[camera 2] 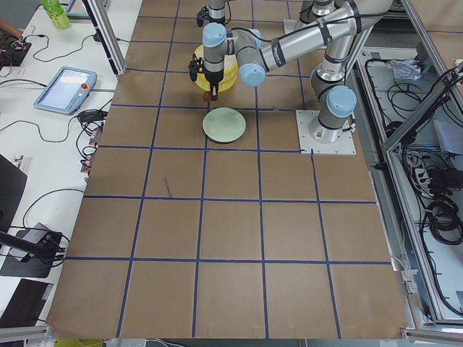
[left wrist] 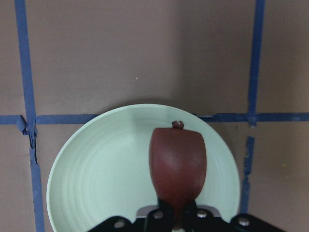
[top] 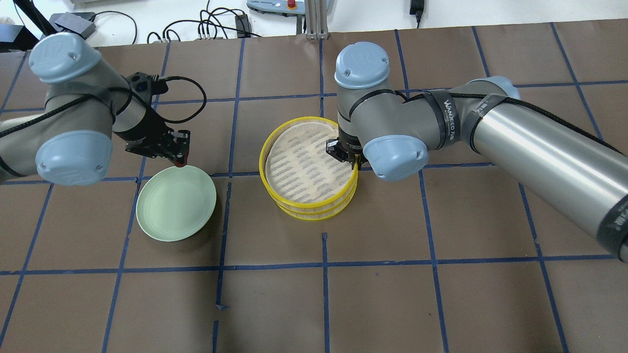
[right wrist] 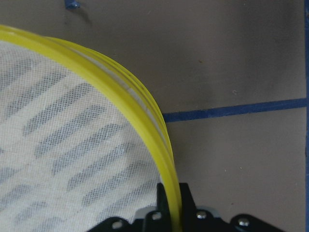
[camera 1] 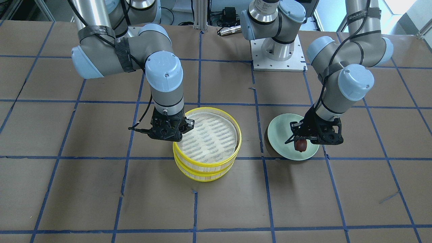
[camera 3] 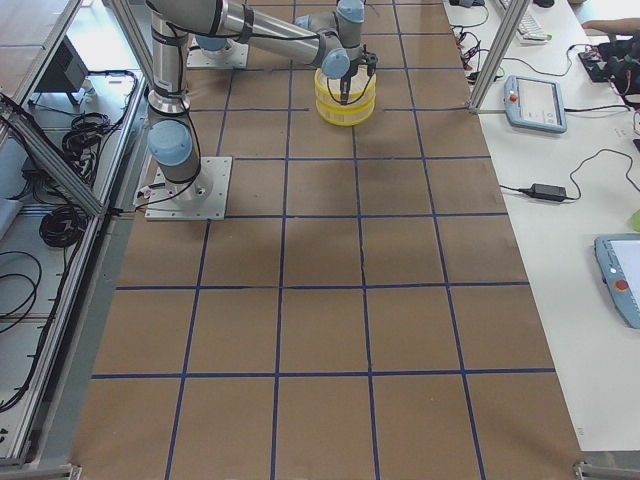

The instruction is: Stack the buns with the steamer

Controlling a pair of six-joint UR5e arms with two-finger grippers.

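My left gripper [camera 1: 301,141] is shut on the dark reddish-brown bun [camera 1: 301,145] and holds it just above the pale green plate [camera 1: 281,135], near its rim. The bun [left wrist: 177,164] fills the middle of the left wrist view over the plate [left wrist: 96,179]. My right gripper [camera 1: 179,135] is shut on the rim of the top yellow steamer tray [camera 1: 238,143], which sits on a second yellow tray. Its jaws straddle the rim [right wrist: 145,106]. The top tray holds only a white liner. The white bun is not in view.
The brown table carries a grid of blue tape lines. The plate [top: 176,203] lies about one tile to the left of the steamer stack [top: 263,157] in the overhead view. The arm base plate [camera 1: 278,54] stands at the robot's side of the table.
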